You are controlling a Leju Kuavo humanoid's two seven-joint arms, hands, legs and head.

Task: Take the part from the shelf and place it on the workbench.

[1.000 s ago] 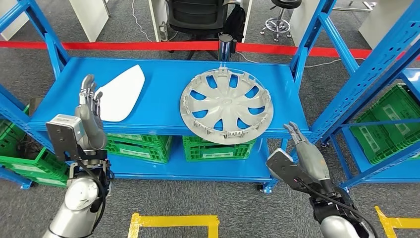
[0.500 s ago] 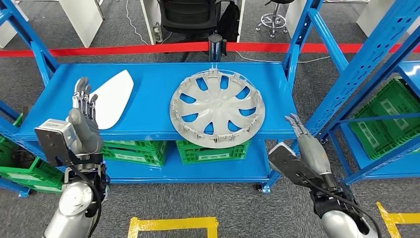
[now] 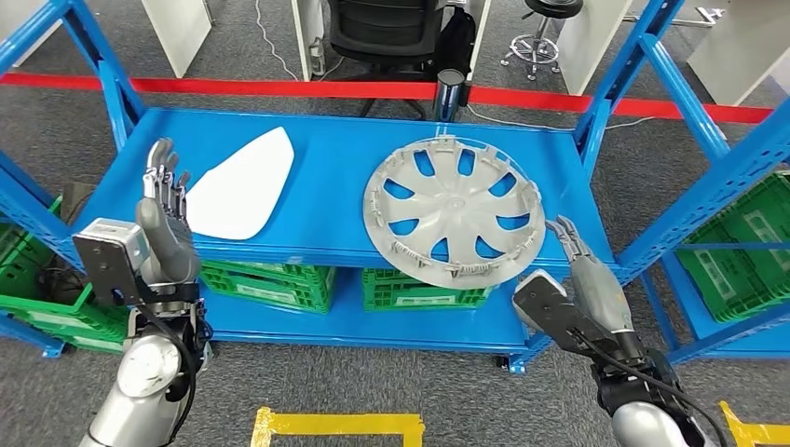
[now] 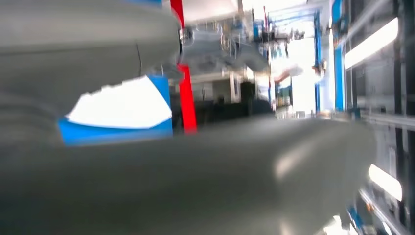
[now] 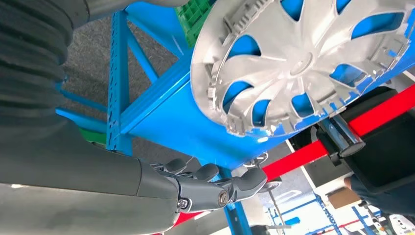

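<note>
While hubcap (image 3: 454,211) overhangs shelf (image 3: 326,158) front edge, right hand (image 3: 582,275) beside rim, left hand (image 3: 166,209) both open, empty.

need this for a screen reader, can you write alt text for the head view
A silver plastic wheel cover lies on a blue metal shelf, its near edge overhanging the front, beside a flat white panel. The robot's left hand is raised, fingers up, before the panel; its right hand reaches toward the wheel cover, holding nothing.
</note>
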